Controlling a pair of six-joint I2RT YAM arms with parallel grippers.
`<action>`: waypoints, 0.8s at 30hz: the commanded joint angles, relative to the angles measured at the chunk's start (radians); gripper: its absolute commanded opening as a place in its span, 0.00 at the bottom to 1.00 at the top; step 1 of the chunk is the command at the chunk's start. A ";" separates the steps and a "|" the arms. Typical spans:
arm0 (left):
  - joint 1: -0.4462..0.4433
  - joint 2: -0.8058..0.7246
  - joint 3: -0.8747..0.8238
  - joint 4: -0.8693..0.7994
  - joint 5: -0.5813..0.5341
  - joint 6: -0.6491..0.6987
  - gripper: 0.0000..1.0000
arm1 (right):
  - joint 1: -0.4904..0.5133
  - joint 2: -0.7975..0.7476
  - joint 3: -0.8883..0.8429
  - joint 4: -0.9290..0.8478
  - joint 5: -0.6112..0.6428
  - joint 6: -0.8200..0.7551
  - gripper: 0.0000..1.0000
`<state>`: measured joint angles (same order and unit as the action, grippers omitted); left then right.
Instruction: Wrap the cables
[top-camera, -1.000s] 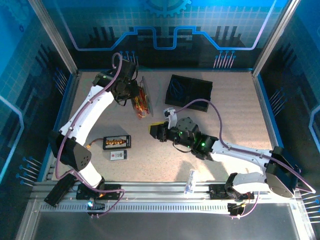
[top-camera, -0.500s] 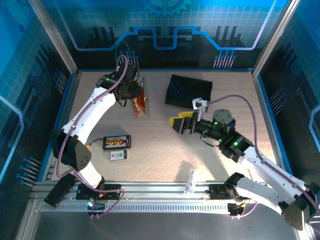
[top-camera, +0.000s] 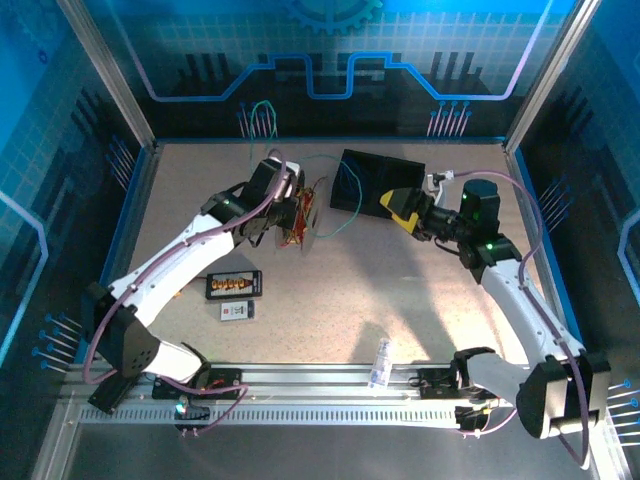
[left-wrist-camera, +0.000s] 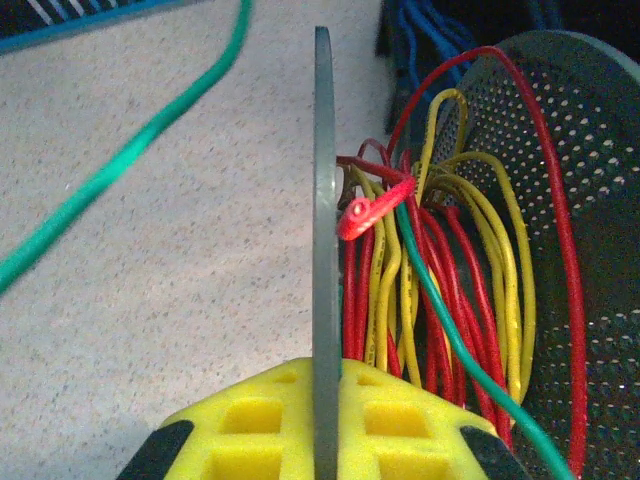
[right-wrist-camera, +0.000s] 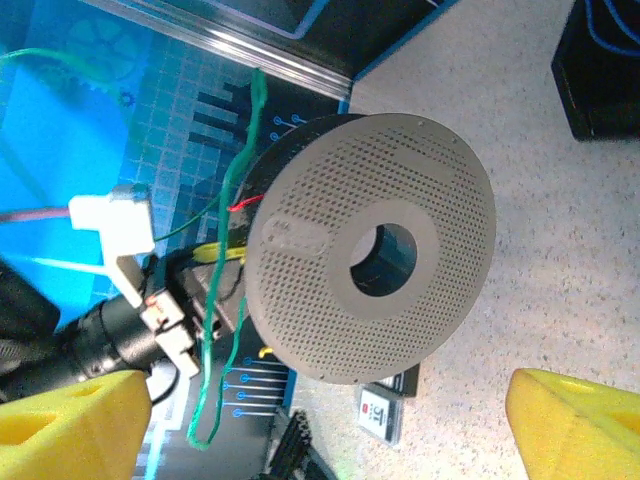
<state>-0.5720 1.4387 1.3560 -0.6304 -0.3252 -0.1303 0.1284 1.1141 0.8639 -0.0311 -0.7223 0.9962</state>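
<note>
Left of centre in the overhead view, the left pincer (top-camera: 288, 213) is clamped on one flange of a grey perforated spool (top-camera: 308, 214), holding it on edge over the counter (top-camera: 420, 300). Its wrist camera shows that thin flange pinched between the yellow pads (left-wrist-camera: 250, 425). The cables (left-wrist-camera: 430, 290) (red and yellow for the most part) lie in loose turns around the spool's core between the two flanges, with one red end poking out at the near flange. A green cable (left-wrist-camera: 120, 170) comes out of the windings, and a green stretch crosses the speckled counter in the upper left of that wrist view. By the right end of the black box (top-camera: 385, 178), which holds blue wires, the right pincer (top-camera: 398, 204) faces the spool with its pads spread wide apart, gripping nothing. In its wrist view the spool's round face sits mid-frame.
</note>
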 joint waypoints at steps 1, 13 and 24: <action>-0.011 -0.077 -0.020 0.179 0.045 0.079 0.00 | -0.024 0.051 0.102 0.025 -0.091 0.049 0.91; -0.048 -0.092 -0.036 0.175 0.083 0.152 0.00 | 0.033 0.251 0.489 -0.346 -0.149 -0.365 0.82; -0.058 -0.100 -0.047 0.190 0.061 0.164 0.00 | 0.095 0.344 0.597 -0.646 0.012 -0.556 0.77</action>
<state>-0.6193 1.3975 1.3041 -0.5613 -0.2573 0.0189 0.2066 1.4521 1.4403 -0.5724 -0.7429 0.5095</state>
